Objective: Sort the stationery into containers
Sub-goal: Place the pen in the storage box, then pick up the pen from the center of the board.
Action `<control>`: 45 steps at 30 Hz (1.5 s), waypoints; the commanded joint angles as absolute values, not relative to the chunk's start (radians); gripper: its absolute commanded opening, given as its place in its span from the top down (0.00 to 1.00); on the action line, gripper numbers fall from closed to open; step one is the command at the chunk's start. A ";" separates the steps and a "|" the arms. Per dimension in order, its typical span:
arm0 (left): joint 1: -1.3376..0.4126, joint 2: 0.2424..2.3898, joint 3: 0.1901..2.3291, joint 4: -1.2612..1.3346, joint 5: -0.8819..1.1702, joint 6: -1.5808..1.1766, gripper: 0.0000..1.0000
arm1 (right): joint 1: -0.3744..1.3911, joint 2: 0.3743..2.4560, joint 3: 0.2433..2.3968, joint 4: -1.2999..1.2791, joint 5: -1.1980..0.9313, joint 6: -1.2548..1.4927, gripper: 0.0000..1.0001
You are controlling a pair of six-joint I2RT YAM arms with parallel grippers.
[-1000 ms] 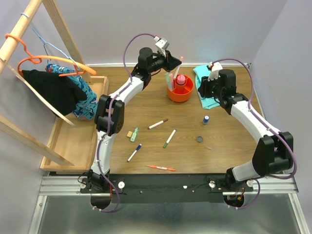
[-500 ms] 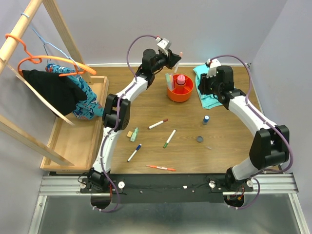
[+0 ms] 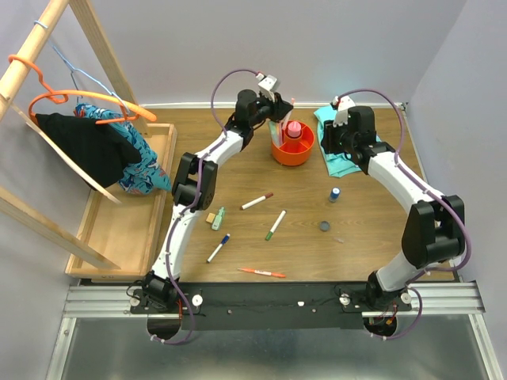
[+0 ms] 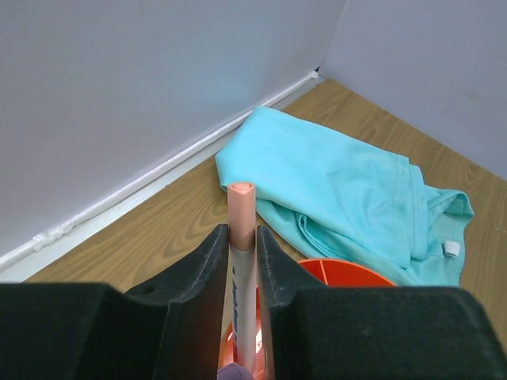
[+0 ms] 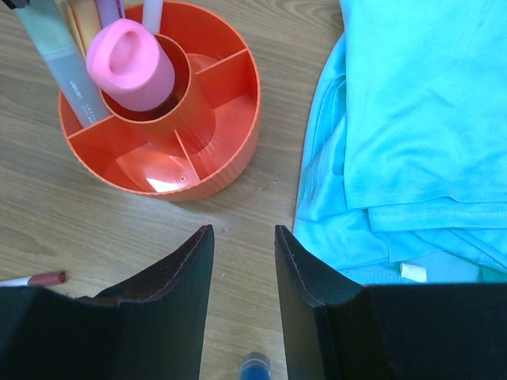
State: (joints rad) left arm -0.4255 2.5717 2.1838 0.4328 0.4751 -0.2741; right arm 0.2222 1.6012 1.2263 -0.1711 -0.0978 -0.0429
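Observation:
The round orange tub (image 3: 293, 152) stands at the back of the table with a pink glue bottle (image 3: 294, 129) in its central cup. My left gripper (image 3: 282, 108) hangs over the tub's far left rim, shut on a peach highlighter (image 4: 241, 210) that stands upright between the pads. My right gripper (image 5: 244, 233) is open over bare wood between the tub (image 5: 231, 150) and the teal cloth (image 5: 412, 119). A blue-capped bottle (image 5: 254, 368) stands just below its fingertips. The tub's left compartments hold a pale green highlighter (image 5: 51, 47) and other sticks.
Loose on the table lie a red-capped marker (image 3: 257, 200), a green-capped marker (image 3: 276, 225), a blue-capped pen (image 3: 219, 248), a red pen (image 3: 262, 273), a small green bottle (image 3: 218, 218), a tan eraser (image 3: 211, 218) and a dark disc (image 3: 324, 226). A wooden tray (image 3: 119, 229) sits at the left.
My left gripper has lowered the peach highlighter until it hangs over the tub's rim. The right arm has barely shifted.

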 commanded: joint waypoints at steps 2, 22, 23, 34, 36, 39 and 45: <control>-0.425 2.516 2.142 0.474 0.471 -0.290 0.53 | 0.218 1.620 1.262 -0.170 -0.090 -0.048 0.55; -0.498 1.677 1.455 -0.315 0.609 0.251 0.43 | 0.207 1.408 1.089 -0.121 -0.129 0.063 0.55; -0.515 1.643 1.421 -0.346 0.582 0.274 0.43 | 0.207 1.387 1.083 -0.123 -0.135 0.072 0.55; -0.653 1.770 1.354 -0.520 0.285 0.397 0.43 | 0.207 1.267 0.982 -0.123 -0.149 0.080 0.54; -0.655 1.808 1.370 -0.512 0.267 0.399 0.44 | 0.207 1.250 0.962 -0.123 -0.150 0.081 0.54; -0.657 1.853 1.400 -0.506 0.247 0.411 0.45 | 0.206 1.217 0.936 -0.120 -0.146 0.089 0.54; -0.657 1.931 1.443 -0.509 0.253 0.396 0.46 | 0.190 1.172 0.910 -0.132 -0.144 0.092 0.54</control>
State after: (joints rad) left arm -0.6521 1.8851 1.4036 -0.4992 0.2775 0.3885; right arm 0.2073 1.2102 0.9302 -0.1284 -0.1291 0.0792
